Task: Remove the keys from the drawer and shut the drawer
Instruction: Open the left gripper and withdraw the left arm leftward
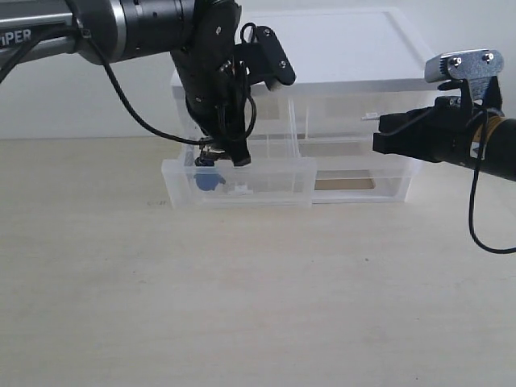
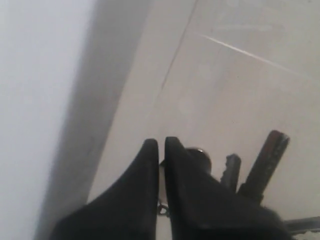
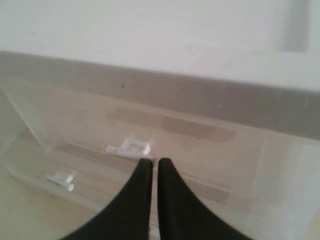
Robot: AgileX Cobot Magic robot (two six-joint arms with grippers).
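Got keys (image 2: pixel 231 172) pinched by the ring in left end effector (image 2: pixel 161 145), down inside pulled-out drawer (image 1: pixel 274 181), left side. Hanging with long axis near vertical, fob (image 1: pixel 209 182) pointing down. Seeing right end effector (image 3: pixel 150 162) pressed together, empty, hovering near right drawer (image 1: pixel 347 121).

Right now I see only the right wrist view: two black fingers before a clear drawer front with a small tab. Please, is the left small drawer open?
Observer: Yes. In the exterior view the left drawer is pulled out in front of the cabinet.
Operator: And where is the left gripper?
Observer: The left gripper reaches down into that open drawer from above.
Operator: Does it have the keys?
Observer: It looks so. In the left wrist view its fingers are closed on the ring of the keys, which hang beside them.
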